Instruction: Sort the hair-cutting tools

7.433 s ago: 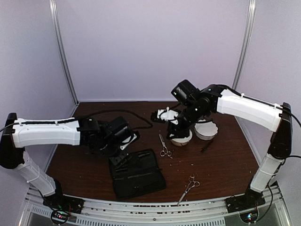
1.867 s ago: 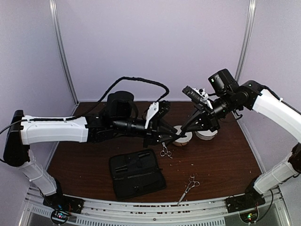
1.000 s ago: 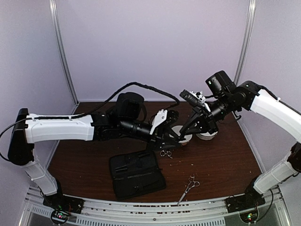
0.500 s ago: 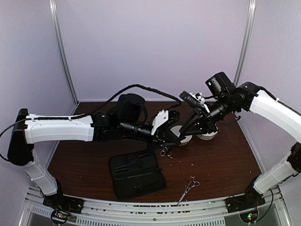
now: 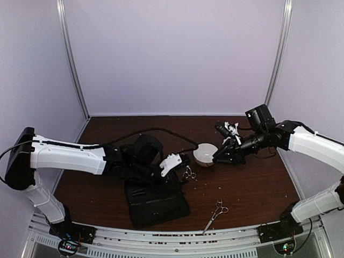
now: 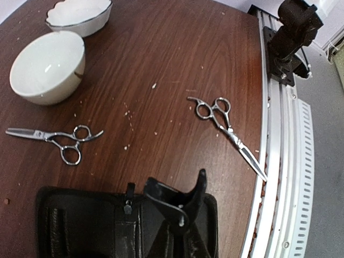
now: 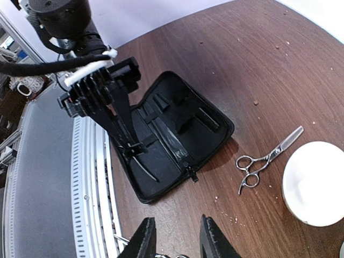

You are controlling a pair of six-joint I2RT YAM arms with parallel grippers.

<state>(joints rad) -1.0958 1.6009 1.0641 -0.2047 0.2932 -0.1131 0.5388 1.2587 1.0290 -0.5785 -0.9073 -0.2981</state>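
One pair of silver scissors [image 5: 188, 173] lies right of the open black case [image 5: 156, 200]. It also shows in the wrist views as scissors [image 6: 59, 141] and scissors [image 7: 266, 161]. A second pair [image 5: 216, 211] lies near the front rail, seen as well from the left wrist [image 6: 226, 126]. My left gripper [image 5: 180, 165] hovers over the case, shut on a thin dark stick tool [image 7: 145, 171]. Its closed fingers show from its own wrist [image 6: 181, 212] and from the right wrist [image 7: 130, 152]. My right gripper [image 5: 219, 157] is open and empty beside a white bowl, its jaws apart [image 7: 177, 239].
A round white bowl [image 5: 206, 154] stands mid-table, also visible as bowl [image 6: 48, 72] and bowl [image 7: 314, 185]. A second, scalloped bowl [image 6: 79, 13] sits behind it. The metal front rail [image 6: 279, 177] borders the table. The left arm's black cable arcs above the table.
The left arm has drawn back from the bowl to above the case, its gripper having closed. The right gripper has opened, and that arm has dropped lower and to the right.
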